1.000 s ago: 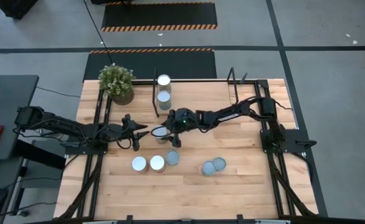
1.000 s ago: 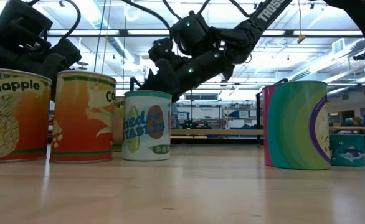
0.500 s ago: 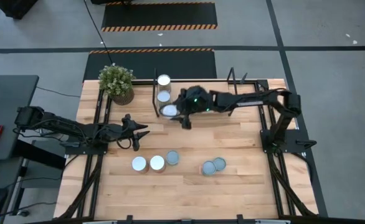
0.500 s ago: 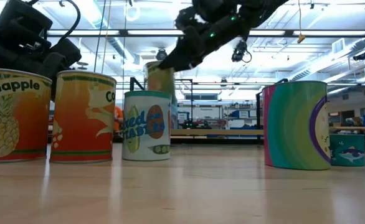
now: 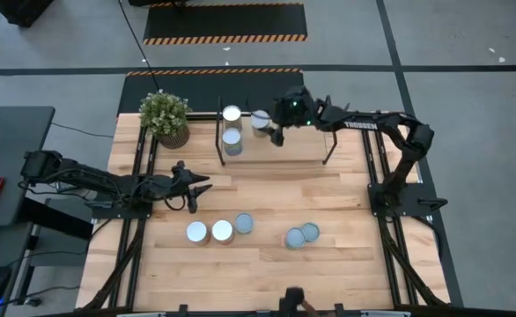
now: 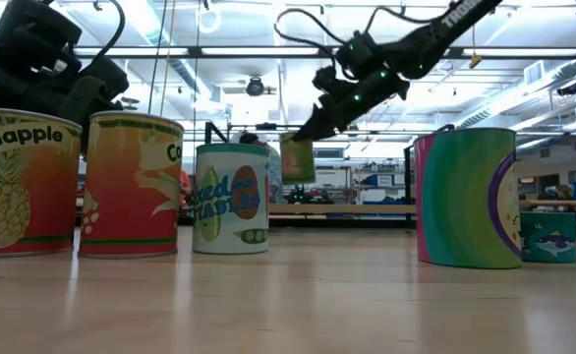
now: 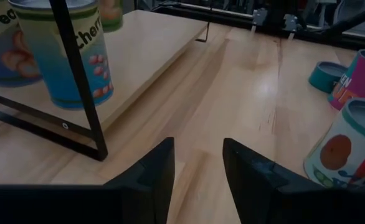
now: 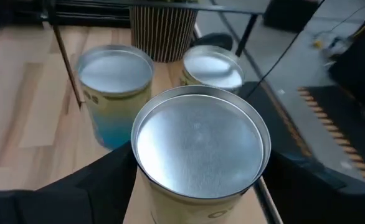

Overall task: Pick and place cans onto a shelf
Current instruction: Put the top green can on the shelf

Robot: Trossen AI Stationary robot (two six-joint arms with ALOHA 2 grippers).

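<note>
Placement is the step in hand: the right gripper (image 5: 271, 126) has its jaws closed on a can (image 5: 260, 120), held above the shelf (image 5: 302, 148) just beside the two cans (image 5: 232, 127) already standing at the shelf's plant-side end. To do it well, I would lower it straight and upright, keeping a gap from those neighbours, and let go only once the base sits flat. The left gripper (image 7: 198, 163) waits with jaws apart, near the shelf's front, holding nothing. Five cans (image 5: 221, 231) stand well in front of the shelf.
</note>
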